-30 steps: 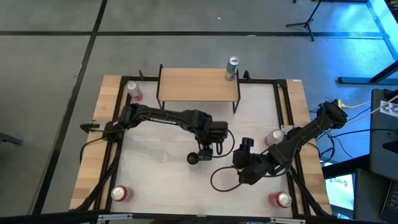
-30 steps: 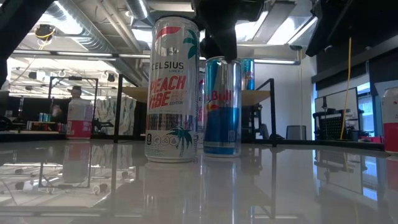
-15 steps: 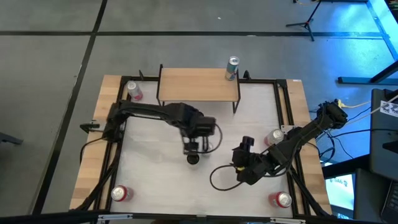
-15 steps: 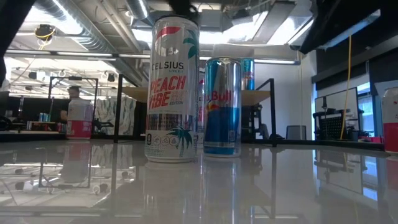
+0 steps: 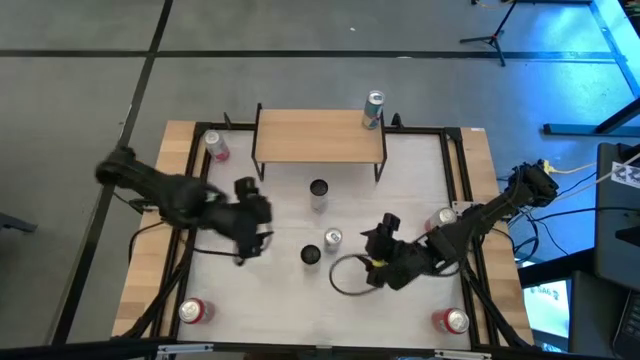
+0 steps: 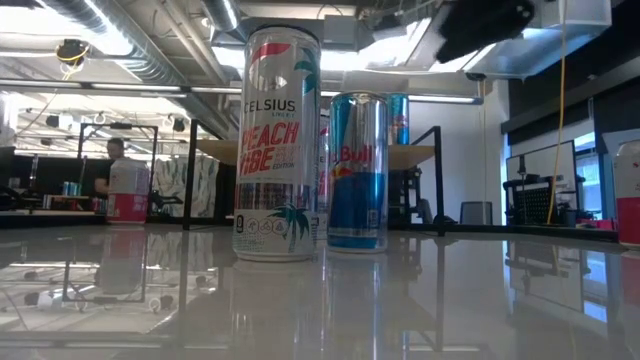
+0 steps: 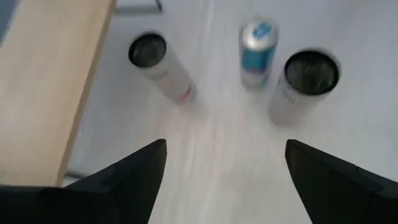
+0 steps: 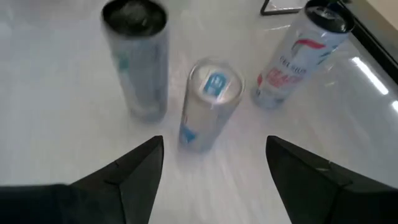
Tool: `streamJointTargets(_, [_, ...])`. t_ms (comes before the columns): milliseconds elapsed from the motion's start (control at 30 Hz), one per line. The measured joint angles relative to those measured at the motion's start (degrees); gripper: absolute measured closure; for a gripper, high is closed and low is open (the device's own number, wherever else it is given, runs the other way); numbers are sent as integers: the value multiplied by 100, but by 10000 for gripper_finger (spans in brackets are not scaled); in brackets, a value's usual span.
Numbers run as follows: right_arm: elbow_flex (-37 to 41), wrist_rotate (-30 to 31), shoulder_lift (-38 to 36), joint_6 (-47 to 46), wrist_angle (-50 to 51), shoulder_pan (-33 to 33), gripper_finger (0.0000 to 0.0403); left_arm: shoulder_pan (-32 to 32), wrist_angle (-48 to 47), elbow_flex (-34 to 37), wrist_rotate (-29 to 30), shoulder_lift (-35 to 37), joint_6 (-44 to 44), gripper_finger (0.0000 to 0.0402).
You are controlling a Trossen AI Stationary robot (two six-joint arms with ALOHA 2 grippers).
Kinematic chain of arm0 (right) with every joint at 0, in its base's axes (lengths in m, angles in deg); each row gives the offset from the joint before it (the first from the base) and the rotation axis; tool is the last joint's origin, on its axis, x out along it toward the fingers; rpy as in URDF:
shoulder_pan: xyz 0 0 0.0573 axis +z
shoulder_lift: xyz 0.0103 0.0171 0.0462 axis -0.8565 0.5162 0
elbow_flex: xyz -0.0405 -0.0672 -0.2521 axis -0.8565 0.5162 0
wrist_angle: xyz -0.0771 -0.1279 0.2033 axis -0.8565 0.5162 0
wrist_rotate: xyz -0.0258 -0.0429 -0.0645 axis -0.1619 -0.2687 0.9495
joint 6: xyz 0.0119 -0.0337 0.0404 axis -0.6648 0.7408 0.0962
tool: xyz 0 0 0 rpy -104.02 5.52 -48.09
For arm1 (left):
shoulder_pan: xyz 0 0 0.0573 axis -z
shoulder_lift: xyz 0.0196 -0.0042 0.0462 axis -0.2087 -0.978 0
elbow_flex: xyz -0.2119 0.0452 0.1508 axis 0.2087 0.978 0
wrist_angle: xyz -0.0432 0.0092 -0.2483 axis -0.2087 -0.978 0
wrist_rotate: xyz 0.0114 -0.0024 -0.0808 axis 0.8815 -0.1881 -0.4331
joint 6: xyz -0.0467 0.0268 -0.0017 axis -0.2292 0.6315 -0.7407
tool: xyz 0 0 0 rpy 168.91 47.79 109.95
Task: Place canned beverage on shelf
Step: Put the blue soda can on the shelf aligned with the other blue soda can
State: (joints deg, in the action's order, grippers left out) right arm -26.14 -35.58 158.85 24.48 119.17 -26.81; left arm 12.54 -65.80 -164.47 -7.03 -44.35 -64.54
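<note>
Three cans stand in the middle of the white table (image 5: pixel 270 300). The blue can (image 5: pixel 333 238) is in the middle of them. The white can with pink letters (image 5: pixel 311 255) stands just beside it, nearer the front edge. A can with a dark top (image 5: pixel 318 189) stands close in front of the shelf (image 5: pixel 318 135). The shelf is a wood board on thin black legs at the back of the table. Another can (image 5: pixel 373 108) stands at the shelf's back right corner. The left gripper (image 5: pixel 243 248) is on the left side, wide open and holding nothing. The right gripper (image 5: pixel 372 240) is near the blue can, part open and holding nothing too.
</note>
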Motion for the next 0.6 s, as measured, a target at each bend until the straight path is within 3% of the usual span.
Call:
streamJointTargets(200, [0,-508,74,846,-860,-638,126,571,2375,2287,1128,1364,337,83])
streamJointTargets(367, [0,-864,339,1600,-1422,-964,126,612,4733,3870,1616,1799,1325,83])
streamJointTargets(467, [2,-922,566,1967,-1612,-1083,126,534,5970,4484,1586,1808,2195,83])
streamJointTargets(600, [2,-1047,708,2156,-1741,-1189,126,415,6361,4658,1495,1811,2760,83])
